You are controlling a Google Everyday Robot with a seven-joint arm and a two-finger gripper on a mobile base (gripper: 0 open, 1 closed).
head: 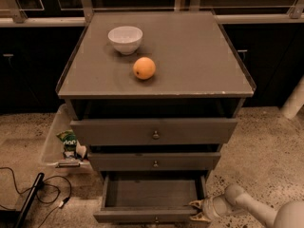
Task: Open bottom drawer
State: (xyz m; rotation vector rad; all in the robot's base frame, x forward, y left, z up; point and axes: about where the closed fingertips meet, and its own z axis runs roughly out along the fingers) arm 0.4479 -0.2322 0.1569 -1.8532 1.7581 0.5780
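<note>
The bottom drawer of the grey cabinet stands pulled out, its inside bare and its front panel at the lower edge of the camera view with a small knob. My gripper is at the drawer's right front corner, one fingertip above and one below the front panel's right end. My arm comes in from the lower right. The middle drawer and the top drawer are pushed in.
A white bowl and an orange sit on the cabinet top. A clear bin with a green packet stands left of the cabinet. Black cables lie on the speckled floor at lower left.
</note>
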